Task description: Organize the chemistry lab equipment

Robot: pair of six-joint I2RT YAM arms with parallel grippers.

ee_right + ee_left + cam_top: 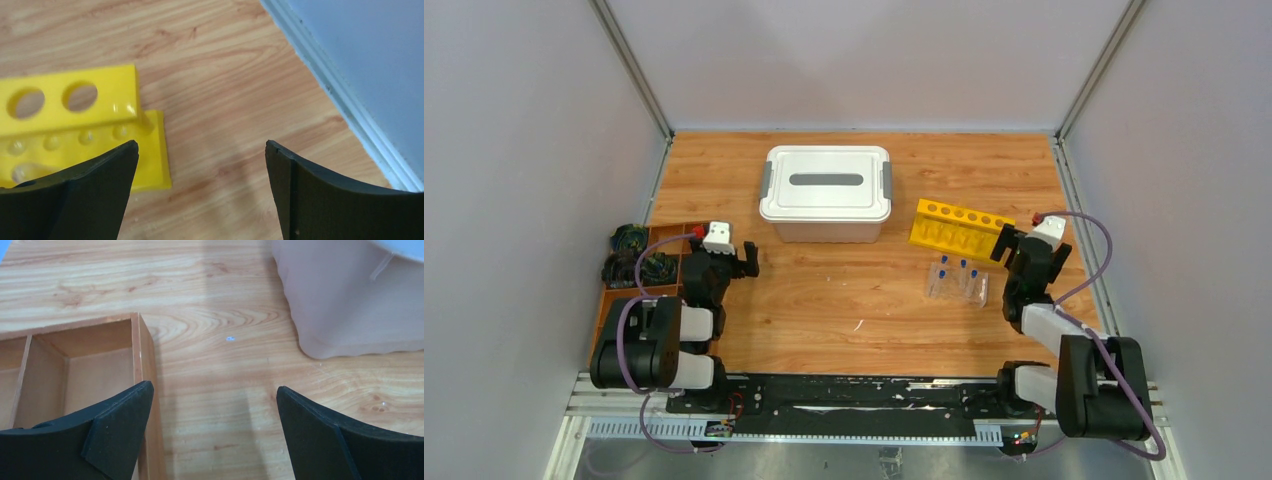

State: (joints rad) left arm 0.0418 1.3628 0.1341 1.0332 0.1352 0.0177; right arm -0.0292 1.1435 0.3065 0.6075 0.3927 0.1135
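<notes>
The left tool (212,390) has its two black fingers (120,425) spread wide over the light wood-grain worktop (225,305). The left finger overlaps the rim of an open wooden divided tray (142,350). A pale pink plastic bin (345,300) stands at the far right, and a small white speck (230,338) lies between the two.

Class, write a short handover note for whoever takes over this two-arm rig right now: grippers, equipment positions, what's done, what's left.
Left gripper: open, empty, above the table between wooden tray and lidded bin.
Right gripper: open, empty, at the yellow rack's right end.
Blue-capped tubes: lying on the table, just nearer the arms than the yellow rack.
Done: nothing visibly put away; bin closed.
Left: tubes and rack to organize.
</notes>
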